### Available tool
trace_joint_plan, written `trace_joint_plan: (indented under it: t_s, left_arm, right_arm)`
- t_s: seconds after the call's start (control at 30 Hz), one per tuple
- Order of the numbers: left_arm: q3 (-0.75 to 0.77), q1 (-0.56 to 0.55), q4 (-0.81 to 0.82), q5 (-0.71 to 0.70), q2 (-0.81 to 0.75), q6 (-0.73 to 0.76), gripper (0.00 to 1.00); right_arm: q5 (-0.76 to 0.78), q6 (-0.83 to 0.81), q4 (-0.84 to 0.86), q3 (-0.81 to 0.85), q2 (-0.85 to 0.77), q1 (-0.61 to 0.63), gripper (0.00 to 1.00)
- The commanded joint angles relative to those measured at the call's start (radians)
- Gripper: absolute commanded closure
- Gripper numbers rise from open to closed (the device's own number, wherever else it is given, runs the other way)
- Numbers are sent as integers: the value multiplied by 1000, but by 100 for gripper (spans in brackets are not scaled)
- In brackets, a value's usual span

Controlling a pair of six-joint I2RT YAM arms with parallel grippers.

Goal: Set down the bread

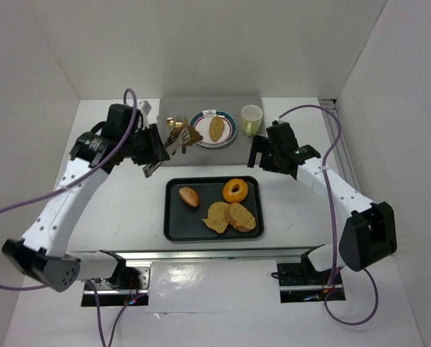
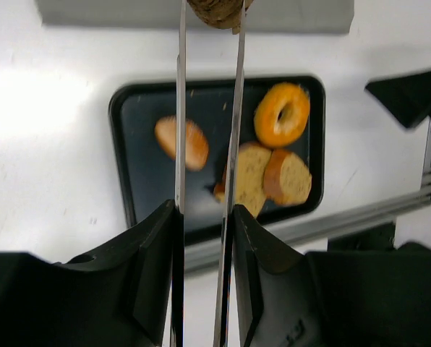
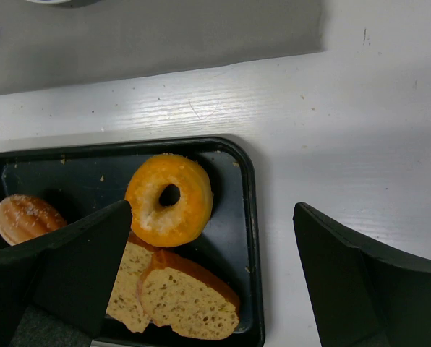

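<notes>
Black fingers (image 2: 154,267) of the left gripper (image 2: 205,217) fill the bottom of the left wrist view, pressed together on the two metal blades of the tongs (image 2: 233,130). At the top edge of that frame I see the blade tips pinching a brown bread piece (image 2: 217,10), with the gray mat (image 2: 114,13) behind it. Only the overhead view tells me where that is. There the bread piece (image 1: 189,135) sits just beside the left rim of the plate (image 1: 232,123), in the upper centre of the frame. A long seeded piece (image 1: 215,129) lies on the plate, and a pale cup (image 1: 252,119) stands just to its right. The right wrist view shows the right gripper (image 3: 212,210) with its fingers wide apart, holding nothing; the right edge of the black tray (image 3: 250,238) appears between them. On the tray I see a ring-shaped bread (image 3: 190,213), a round roll (image 3: 24,217) at the left, and two overlapping slices (image 3: 190,300) toward the bottom of the frame.
</notes>
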Motion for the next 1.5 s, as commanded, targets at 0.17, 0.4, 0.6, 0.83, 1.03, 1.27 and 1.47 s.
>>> trace_joint_plan:
  t_s: [0.17,0.4,0.6,0.83,1.03,1.27,1.47]
  left_arm:
    - [58,16,473,-34,269,-78,88]
    - [135,16,559,-126,464,-133,85]
    - [158,16,608,-103,571,-167,66]
    - [191,16,581,-40,637,-147,34]
    - [202,7,539,-74,591,-116,33]
    - [182,-2,487,-198,420,-78,36]
    - [55,-2,381,-169,236,-20,37]
  right_arm:
    - [17,12,37,32,-19,10,0]
    - [-23,46,46,23,-28,10,0]
    - [-12,46,37,23,-28,10,0]
    - [-3,37,37,52,8,10,0]
    - [6,37,28,61,18,10,0]
    - [15,37,18,61,-9,10,0]
    - [-15,37,29,29,-55,19,0]
